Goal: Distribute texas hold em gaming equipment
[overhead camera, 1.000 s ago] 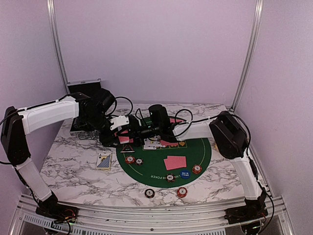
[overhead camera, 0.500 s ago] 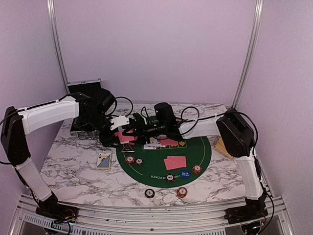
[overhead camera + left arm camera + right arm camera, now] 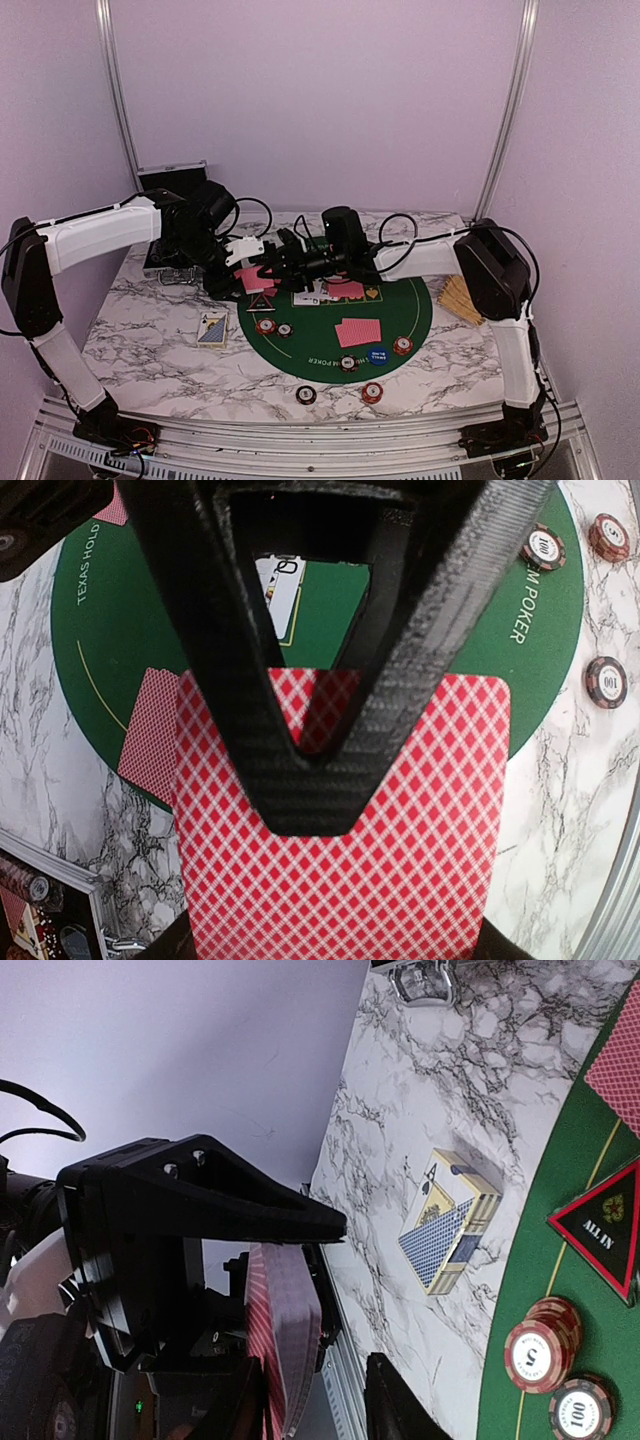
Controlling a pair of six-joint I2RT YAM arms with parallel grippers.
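The deck of red-backed cards [image 3: 400,830] is up in the air over the far left edge of the green mat [image 3: 405,310], and the left gripper [image 3: 305,770] is clamped tight on it. In the left wrist view a black finger of the right gripper covers the top middle of the deck, and the bottom of the deck is cut off by the picture's edge. The right gripper [image 3: 272,265] reaches in from the other side, very close to the deck. In the right wrist view one of its fingers [image 3: 392,1405] shows just beside the cards with a gap, so its jaws are apart and not pressing on them. The other finger is lost in the dark parts and is hard to make out. On the mat lie two red-backed cards [image 3: 358,332], a face-up card [image 3: 280,590] half hidden behind the right gripper, a black triangle marker [image 3: 607,1228], a blue button [image 3: 376,354] and some dark-red chips [image 3: 545,1345]. Two more chips [image 3: 306,394] sit on the marble table [image 3: 140,350], near its front edge. A card box [image 3: 447,1222] lies on the table left of the mat. A black case [image 3: 172,180] stands behind the left arm, partly hidden. A tan striped thing [image 3: 462,298] peeks out beside the right arm, and I cannot tell what it is.
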